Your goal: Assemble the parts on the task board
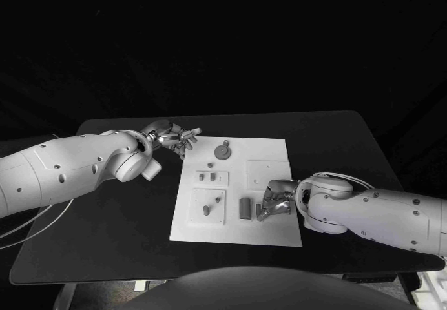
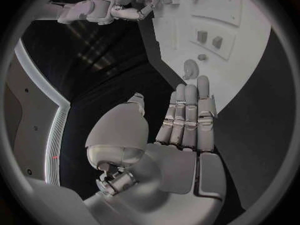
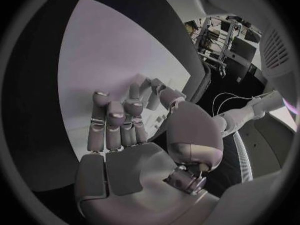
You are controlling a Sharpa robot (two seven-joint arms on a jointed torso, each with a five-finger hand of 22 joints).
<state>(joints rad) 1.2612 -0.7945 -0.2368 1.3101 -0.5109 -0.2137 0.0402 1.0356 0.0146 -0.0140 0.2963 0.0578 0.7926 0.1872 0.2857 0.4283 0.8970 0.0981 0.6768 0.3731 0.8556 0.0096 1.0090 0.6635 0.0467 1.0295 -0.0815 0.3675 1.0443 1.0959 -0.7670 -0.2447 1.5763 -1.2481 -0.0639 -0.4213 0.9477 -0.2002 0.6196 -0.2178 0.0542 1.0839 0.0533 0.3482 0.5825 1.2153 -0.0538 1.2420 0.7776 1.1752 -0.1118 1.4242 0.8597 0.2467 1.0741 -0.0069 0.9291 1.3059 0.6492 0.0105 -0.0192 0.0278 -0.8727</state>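
White task board (image 1: 270, 232) lies on the black table (image 1: 112, 245), carrying grey parts: a round part (image 1: 221, 151) near its far edge and an upright cylinder (image 1: 245, 208) toward its near edge. Left hand (image 1: 173, 137), fingers extended and empty, hovers off the board's far left corner. Right hand (image 1: 276, 201) hovers over the board just beside the cylinder; whether it grasps anything cannot be told.

Dim, dark surroundings, bright white task board (image 1: 238, 194) (fisheye-bent edges at wrists).
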